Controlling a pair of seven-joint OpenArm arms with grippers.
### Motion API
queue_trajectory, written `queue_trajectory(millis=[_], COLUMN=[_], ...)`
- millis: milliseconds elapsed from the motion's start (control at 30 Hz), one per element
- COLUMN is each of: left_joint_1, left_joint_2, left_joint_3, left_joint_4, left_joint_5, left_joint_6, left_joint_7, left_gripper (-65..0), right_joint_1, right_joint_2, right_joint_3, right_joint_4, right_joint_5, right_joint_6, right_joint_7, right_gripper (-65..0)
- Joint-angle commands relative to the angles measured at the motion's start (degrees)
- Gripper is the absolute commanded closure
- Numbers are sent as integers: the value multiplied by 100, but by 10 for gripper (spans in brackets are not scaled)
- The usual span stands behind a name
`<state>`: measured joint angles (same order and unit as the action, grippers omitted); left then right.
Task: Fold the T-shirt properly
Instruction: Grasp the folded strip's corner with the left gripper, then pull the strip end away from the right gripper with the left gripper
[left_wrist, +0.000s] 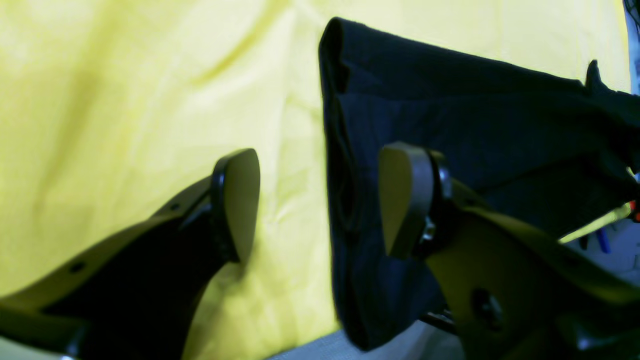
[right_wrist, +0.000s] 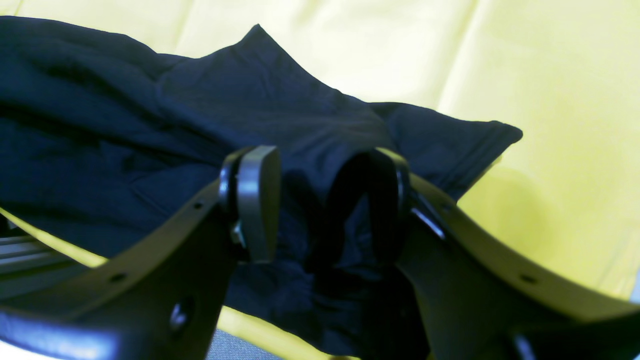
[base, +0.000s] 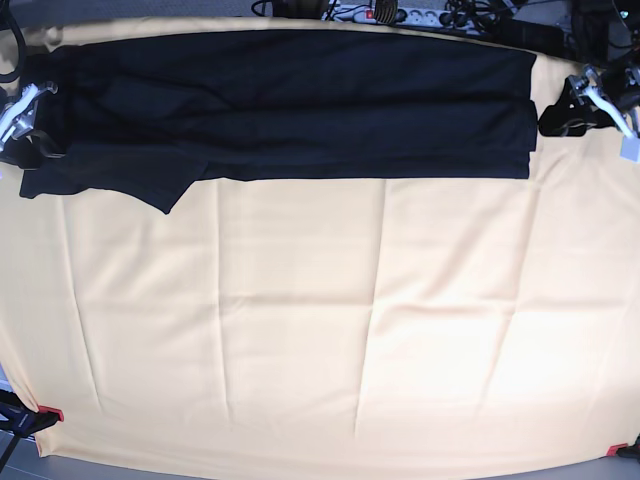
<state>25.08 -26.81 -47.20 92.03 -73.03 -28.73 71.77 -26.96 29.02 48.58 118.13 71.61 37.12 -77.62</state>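
The dark T-shirt (base: 300, 100) lies folded into a long band along the far edge of the yellow cloth. One sleeve (base: 150, 180) sticks out toward the front at the left end. My left gripper (base: 552, 118) is at the shirt's right end. In the left wrist view it (left_wrist: 320, 200) stands part open, one finger over the yellow cloth and the other over the T-shirt (left_wrist: 475, 125) edge. My right gripper (base: 35, 145) is at the left end. In the right wrist view its jaws (right_wrist: 320, 200) stand apart over bunched T-shirt (right_wrist: 125, 125) fabric near the sleeve (right_wrist: 450, 145).
The yellow cloth (base: 320, 330) covers the whole table, with creases across it. Cables and a power strip (base: 400, 12) lie behind the far edge. Red clamps (base: 50, 413) hold the cloth at the front corners.
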Motion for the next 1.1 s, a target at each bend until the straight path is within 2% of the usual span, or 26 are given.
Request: queue_trajectory(millis=[0, 200, 333, 500, 800, 867, 900, 933, 1000, 1067], left_joint_1=[0, -4, -4, -2, -4, -9, -22, -37, -81, -142], left_joint_2=[-114, -109, -39, 149, 173, 173, 173, 173, 173, 170], left_joint_3=[50, 697, 787, 802, 986, 986, 984, 984, 975, 938], left_joint_4=[70, 70, 70, 70, 70, 70, 70, 70, 70, 70], left_joint_5=[-136, -17, 127, -396, -870, -855, -782, -647, -236, 103], left_joint_6=[-15, -39, -28, -39, -352, -389, -389, -389, -378, -225], left_joint_7=[-59, -197, -407, -133, 42, 20, -2, -61, -273, -463], left_gripper=[-388, -388, -388, -388, -387, -335, -277, -201, -6, 0], right_joint_1=[0, 0, 0, 0, 0, -2, 0, 0, 0, -2], right_joint_2=[116, 116, 116, 118, 118, 118, 118, 118, 118, 120], right_joint_3=[57, 55, 57, 57, 55, 57, 55, 57, 57, 55], right_joint_4=[76, 76, 76, 76, 76, 76, 76, 76, 76, 76], right_joint_5=[85, 85, 83, 85, 87, 85, 85, 85, 85, 85], right_joint_6=[0, 0, 0, -2, -2, -2, -2, -4, -9, -9], right_joint_7=[105, 103, 101, 105, 103, 101, 98, 98, 98, 98], right_gripper=[-308, -308, -308, -308, -308, -308, -308, -308, -308, -308])
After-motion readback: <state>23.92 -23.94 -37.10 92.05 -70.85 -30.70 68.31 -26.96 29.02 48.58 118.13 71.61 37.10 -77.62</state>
